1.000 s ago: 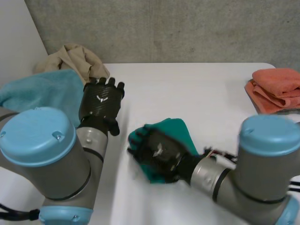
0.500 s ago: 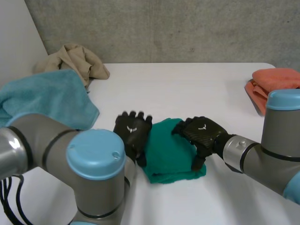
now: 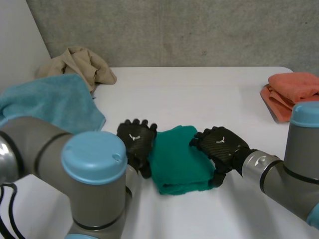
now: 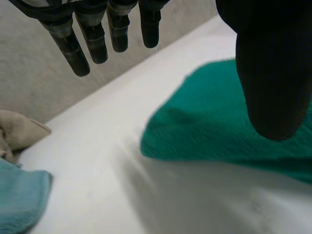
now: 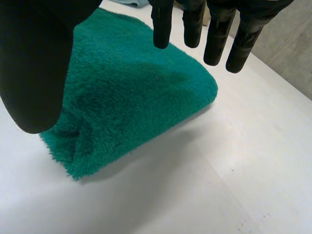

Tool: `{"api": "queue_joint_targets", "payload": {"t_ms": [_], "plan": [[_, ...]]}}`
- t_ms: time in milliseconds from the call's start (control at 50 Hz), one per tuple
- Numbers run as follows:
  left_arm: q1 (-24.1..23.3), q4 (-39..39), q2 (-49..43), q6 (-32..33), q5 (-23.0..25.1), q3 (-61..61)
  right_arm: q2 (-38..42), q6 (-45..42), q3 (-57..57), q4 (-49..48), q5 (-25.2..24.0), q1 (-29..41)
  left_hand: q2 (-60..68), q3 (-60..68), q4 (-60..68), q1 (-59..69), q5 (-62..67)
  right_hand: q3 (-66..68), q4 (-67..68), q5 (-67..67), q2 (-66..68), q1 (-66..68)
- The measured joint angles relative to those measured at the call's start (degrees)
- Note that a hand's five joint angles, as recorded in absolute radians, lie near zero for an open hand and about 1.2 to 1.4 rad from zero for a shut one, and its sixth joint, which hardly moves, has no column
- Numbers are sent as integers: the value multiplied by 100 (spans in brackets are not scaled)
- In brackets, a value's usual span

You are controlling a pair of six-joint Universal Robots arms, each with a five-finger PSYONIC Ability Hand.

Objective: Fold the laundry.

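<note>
A folded green towel lies near the table's front, between both hands. My left hand rests at its left edge, fingers straight and holding nothing. My right hand sits over its right edge, open as well. In the left wrist view the green towel lies under the thumb, with the straight fingers above bare table. From the right wrist the same green towel spreads under the palm, and the fingers hang apart above it.
A light-blue towel and a crumpled beige cloth lie at the back left. A folded orange towel sits at the right edge. The white table stretches behind the green towel.
My left hand came from the light-blue towel to the green towel's left edge. My right hand slid off the towel's top to its right edge.
</note>
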Motion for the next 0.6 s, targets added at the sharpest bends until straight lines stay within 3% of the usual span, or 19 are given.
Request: {"api": "queue_joint_targets", "payload": {"t_ms": [160,360,540,600], "plan": [[400,20,458,-22,9,-363,5,42,423,-444,-26,39,0,0,0,0,0,69,16,55,55,1],[922,138,579,-35,27,-870,426,36,508,-1130,-14,99,0,0,0,1,0,1030,1024,927,1021,900],[987,332,575,-38,43,-1071,591,40,457,-1242,-5,317,0,0,0,0,0,1276,1278,1151,1254,1116],[984,368,574,-38,45,-1097,591,41,459,-1255,2,389,0,0,0,0,0,2009,2000,1840,2135,1708]]}}
